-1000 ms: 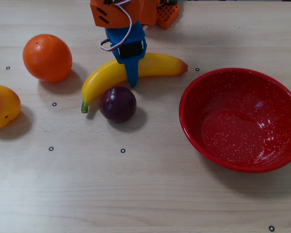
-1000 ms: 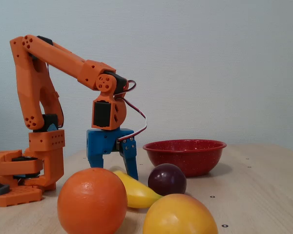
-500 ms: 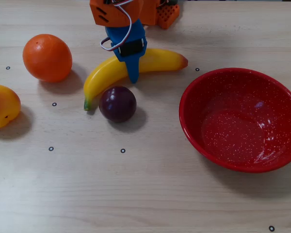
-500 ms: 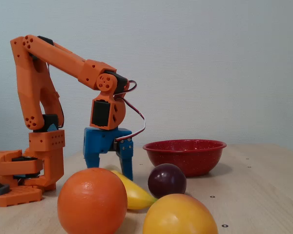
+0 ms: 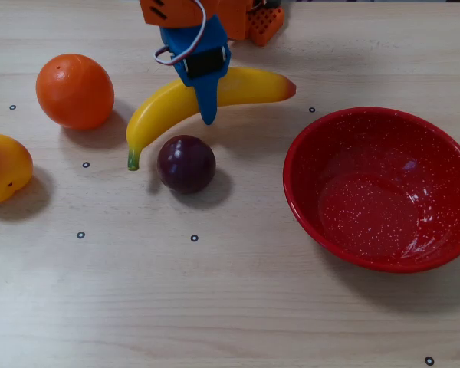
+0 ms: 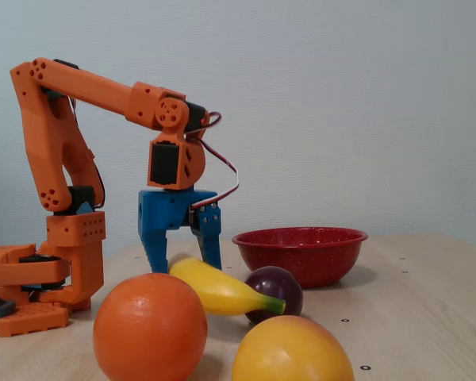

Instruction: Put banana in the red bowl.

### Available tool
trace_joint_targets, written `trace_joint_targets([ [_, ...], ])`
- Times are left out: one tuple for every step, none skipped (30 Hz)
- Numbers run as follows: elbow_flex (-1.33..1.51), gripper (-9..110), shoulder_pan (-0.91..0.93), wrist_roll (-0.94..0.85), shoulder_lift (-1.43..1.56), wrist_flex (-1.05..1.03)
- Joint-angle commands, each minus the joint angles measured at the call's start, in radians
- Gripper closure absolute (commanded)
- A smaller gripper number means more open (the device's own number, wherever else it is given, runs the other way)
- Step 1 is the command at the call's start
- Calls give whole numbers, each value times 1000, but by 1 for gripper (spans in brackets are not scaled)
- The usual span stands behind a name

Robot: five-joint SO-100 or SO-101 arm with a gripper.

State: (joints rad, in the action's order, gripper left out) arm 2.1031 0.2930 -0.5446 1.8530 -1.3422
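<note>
Overhead view, red bowl (image 5: 383,188) holding nothing, pincer (image 5: 207,96) clamped on banana (image 5: 169,107) beside it

Orange printed arm with a blue gripper

The arm (image 6: 87,87) has boxy orange links dotted with round holes and black motor blocks; red-and-white cables loop above its blue tapered-finger gripper (image 6: 181,260).

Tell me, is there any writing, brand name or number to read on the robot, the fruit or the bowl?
None: no readable text shows in either view.
The arm and the gripper bear no label.
The banana, red bowl, orange and plum are unmarked.
The small dark rings on the table are dots, not characters.
</note>
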Motion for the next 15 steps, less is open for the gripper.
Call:
trace_joint_targets([
  [-149, 102, 28, -29, 107, -57],
  [-172, 102, 29, -31, 114, -71],
  [-196, 102, 31, -31, 117, -87],
  [-219, 102, 32, -32, 121, -103],
  [-241, 102, 32, -34, 132, -110],
  [-264, 102, 32, -34, 138, -123],
  [-291, 102, 32, -35, 141, -143],
  [-316, 102, 32, -37, 146, -158],
  [-341, 102, 31, -38, 149, -172],
  [-365, 102, 28, -40, 152, -186],
  [-391, 102, 25, -40, 155, -199],
  [-411, 102, 21, -40, 156, -210],
  [-430, 102, 18, -40, 160, -221],
  [-445, 102, 14, -40, 161, -227],
  [-457, 102, 11, -40, 163, -236],
])
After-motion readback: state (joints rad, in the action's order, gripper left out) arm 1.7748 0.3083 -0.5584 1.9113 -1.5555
